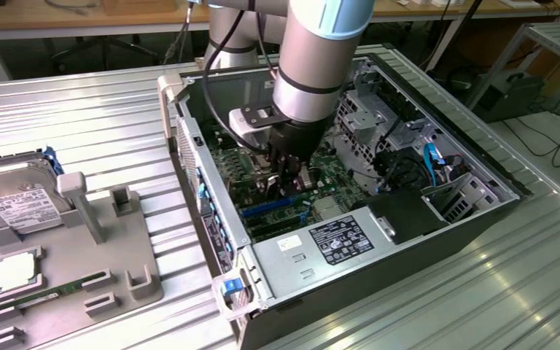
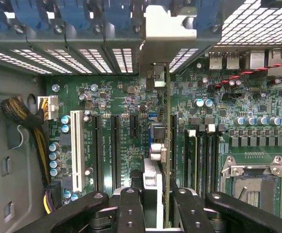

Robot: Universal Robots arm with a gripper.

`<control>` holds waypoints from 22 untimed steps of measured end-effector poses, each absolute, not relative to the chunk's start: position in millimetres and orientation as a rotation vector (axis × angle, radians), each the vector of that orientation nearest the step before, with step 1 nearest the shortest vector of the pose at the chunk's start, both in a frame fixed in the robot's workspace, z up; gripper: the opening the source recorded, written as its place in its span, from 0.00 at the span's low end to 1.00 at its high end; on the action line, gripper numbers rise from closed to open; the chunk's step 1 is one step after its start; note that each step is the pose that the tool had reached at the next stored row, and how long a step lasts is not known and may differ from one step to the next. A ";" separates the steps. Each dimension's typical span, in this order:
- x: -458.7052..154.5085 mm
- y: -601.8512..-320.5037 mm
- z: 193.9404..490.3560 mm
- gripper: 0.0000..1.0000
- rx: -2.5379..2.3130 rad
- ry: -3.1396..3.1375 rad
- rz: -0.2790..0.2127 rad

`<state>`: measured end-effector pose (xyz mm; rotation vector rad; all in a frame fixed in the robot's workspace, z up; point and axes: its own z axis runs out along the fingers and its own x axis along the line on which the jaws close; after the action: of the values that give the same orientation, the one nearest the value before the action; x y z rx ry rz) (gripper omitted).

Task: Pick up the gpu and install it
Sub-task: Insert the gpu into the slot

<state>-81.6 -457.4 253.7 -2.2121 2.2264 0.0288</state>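
While the grey tray at the exterior view's left holds a hard drive and a memory stick, the open computer case contains the motherboard. There the gripper has its jaws clamped on the gpu, which stands edge-on among the expansion slots.

case top open, psu, drive cage hem mobo, gpu amid slots

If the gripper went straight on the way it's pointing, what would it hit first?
Likely the motherboard. The gripper holds the card edge-on over the black slots, so the card's edge should touch there first; depth is unclear.
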 end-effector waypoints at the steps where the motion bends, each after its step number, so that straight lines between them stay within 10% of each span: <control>1: -81.6 -457.4 252.7 0.28 -2.212 2.226 0.029; 22: -83.5 -460.5 247.7 0.28 -2.214 2.228 0.035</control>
<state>-83.5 -460.5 247.7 -2.2138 2.2282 0.0347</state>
